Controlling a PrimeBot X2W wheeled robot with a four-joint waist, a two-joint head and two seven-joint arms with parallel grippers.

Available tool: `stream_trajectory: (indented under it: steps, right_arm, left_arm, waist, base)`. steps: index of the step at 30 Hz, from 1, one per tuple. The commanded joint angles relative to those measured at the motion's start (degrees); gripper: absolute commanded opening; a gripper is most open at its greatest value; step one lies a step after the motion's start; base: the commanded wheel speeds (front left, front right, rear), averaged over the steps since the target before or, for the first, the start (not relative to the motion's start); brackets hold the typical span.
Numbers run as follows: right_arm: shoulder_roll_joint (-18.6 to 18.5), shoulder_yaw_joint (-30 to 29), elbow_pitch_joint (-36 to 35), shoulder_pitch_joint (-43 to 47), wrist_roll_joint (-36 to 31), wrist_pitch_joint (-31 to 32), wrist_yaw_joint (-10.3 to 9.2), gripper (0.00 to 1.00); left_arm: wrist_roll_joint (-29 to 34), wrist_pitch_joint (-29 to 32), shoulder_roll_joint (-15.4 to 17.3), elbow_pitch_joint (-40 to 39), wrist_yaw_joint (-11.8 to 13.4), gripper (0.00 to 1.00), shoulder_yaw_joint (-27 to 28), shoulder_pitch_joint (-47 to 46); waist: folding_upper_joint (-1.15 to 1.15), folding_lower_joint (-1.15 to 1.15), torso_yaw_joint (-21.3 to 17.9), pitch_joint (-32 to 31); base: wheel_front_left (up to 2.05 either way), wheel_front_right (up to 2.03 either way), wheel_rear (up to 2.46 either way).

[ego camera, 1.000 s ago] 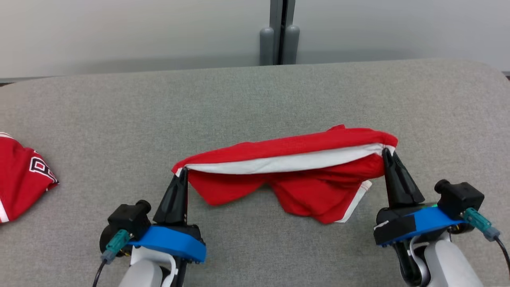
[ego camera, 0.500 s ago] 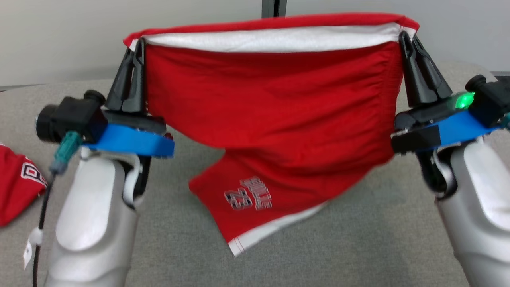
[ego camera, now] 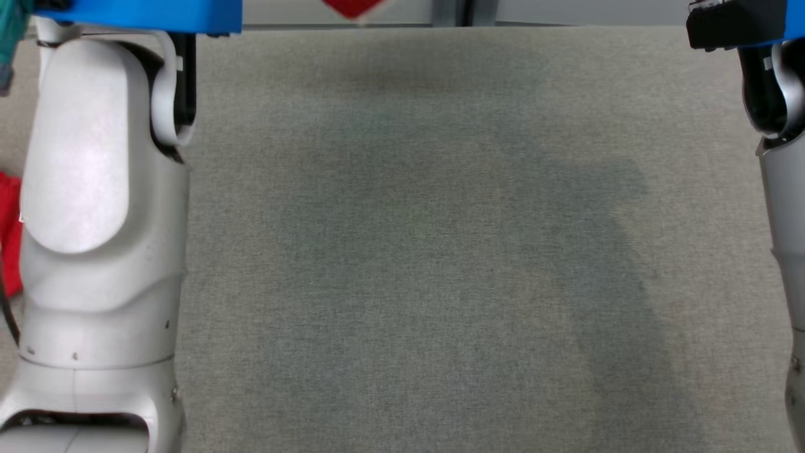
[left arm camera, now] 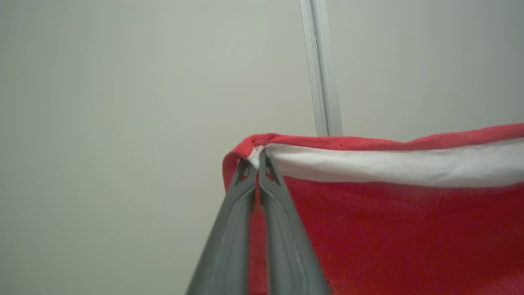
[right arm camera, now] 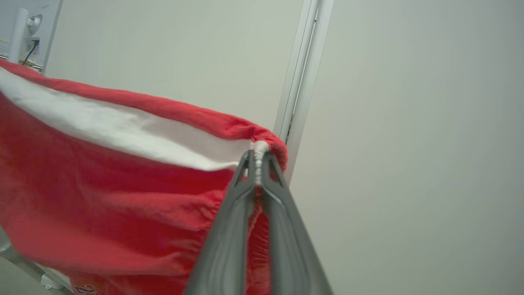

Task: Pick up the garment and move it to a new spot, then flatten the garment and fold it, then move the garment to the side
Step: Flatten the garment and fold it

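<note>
Left gripper (left arm camera: 257, 163): jaws pinched together on one top corner of the garment (left arm camera: 389, 229), tips biting where the red hem rolls over the white inner band (left arm camera: 389, 164). Nothing else is in the grip.

Right gripper (right arm camera: 258, 159): closed just as tightly on the opposite top corner, with a bunched white edge squeezed between its tips.

Garment: hangs spread between the two grippers, top edge roughly taut, with a pale wall (left arm camera: 123, 102) and a vertical metal strip (left arm camera: 321, 69) behind it. Both wrist views crop its lower part. In the right wrist view a bit of printed lettering (right arm camera: 82, 290) is cut by the bottom edge and cannot be read.

Head view: the left forearm (ego camera: 94, 220) and right forearm (ego camera: 786, 220) run off the top edge at their blue wrist mounts. A small red tip of the garment crosses the top edge at centre, above the grey table (ego camera: 409, 283); whether it touches the surface cannot be told. A soft shadow (ego camera: 566, 220) lies on the table.

Another red cloth (ego camera: 9, 233) sits at the far left edge, mostly hidden behind the left forearm, so its shape is unclear.
</note>
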Motion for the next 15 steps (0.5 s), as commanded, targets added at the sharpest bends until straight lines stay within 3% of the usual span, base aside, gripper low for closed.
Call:
stream_trajectory:
  steps: [1,6,15]
  right_arm:
    - [0.4,-0.6,0.4,1.0,0.0,-0.2,0.01,0.00]
    - [0.8,0.3,1.2,10.1,0.7,-0.2,0.01,0.00]
    - [1.4,3.2,1.4,36.3,3.8,-0.2,0.01,0.00]
  left_arm:
    - [-0.5,-0.1,-0.3,0.7,-0.2,0.00,0.2,1.5]
    - [-1.2,-0.1,-1.5,3.0,-1.0,0.00,-1.0,12.7]
    - [-7.0,-0.1,-2.3,3.8,-2.1,0.00,-5.7,38.0]
  waist:
    - [-0.01,-0.01,0.4,0.3]
    - [-0.01,-0.01,0.6,-0.7]
    - [-0.01,-0.01,0.4,-4.7]
  base:
    - [0.00,0.00,0.00]
    - [0.00,0.00,0.00]
    - [0.00,0.00,0.00]
